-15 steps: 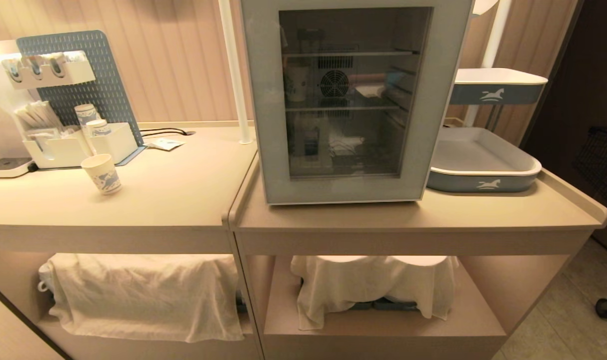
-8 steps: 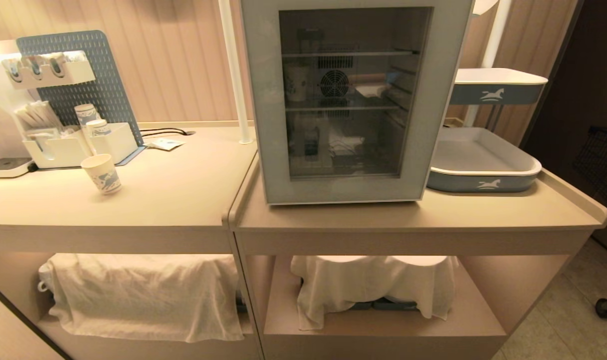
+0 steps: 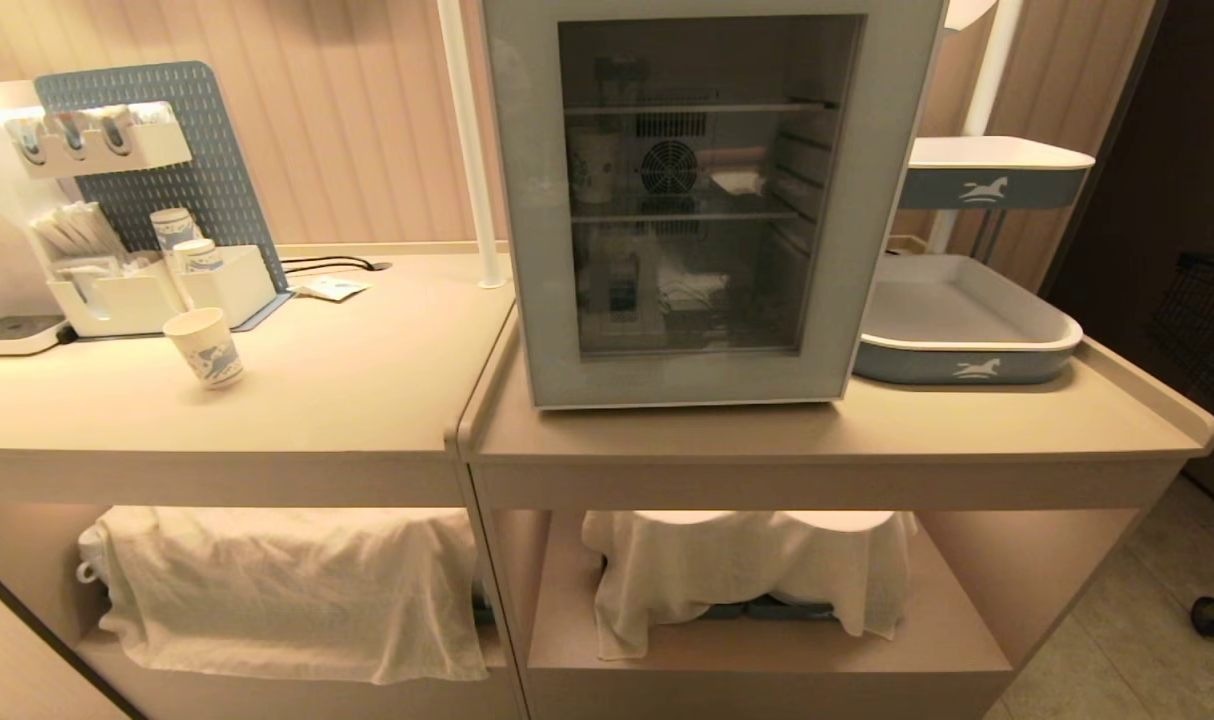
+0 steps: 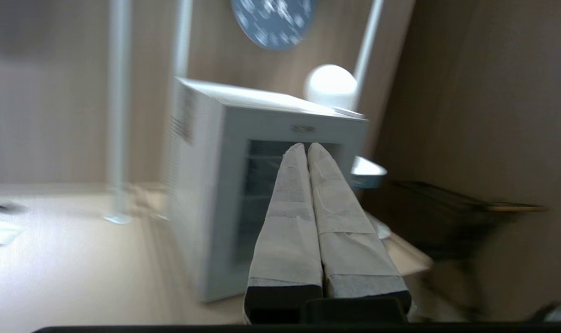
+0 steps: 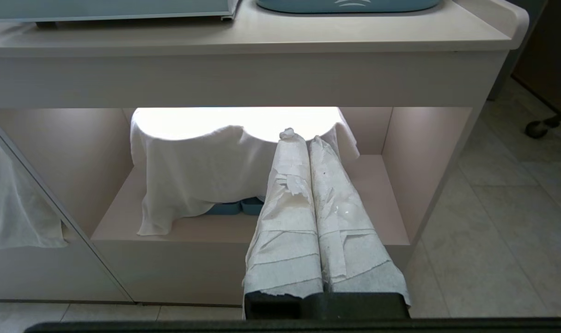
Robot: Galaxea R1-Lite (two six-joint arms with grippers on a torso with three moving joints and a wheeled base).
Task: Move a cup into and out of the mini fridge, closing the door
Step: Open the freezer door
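The cup, white paper with a blue swirl print, stands upright on the left counter, in front of the organiser. The mini fridge sits on the right counter with its door shut. Through the glass I make out shelves, a round fan and another pale cup. No arm appears in the head view. My left gripper is shut and empty, raised and pointing at the fridge front, well short of it. My right gripper is shut and empty, low before the lower shelf.
A white organiser with stacked cups and a blue pegboard stand at the back left. A white pole rises beside the fridge. Two grey trays sit to its right. White cloths drape over the lower shelves.
Nothing on the counters has moved and the door stays shut. Only faint reflections in the door glass have shifted.
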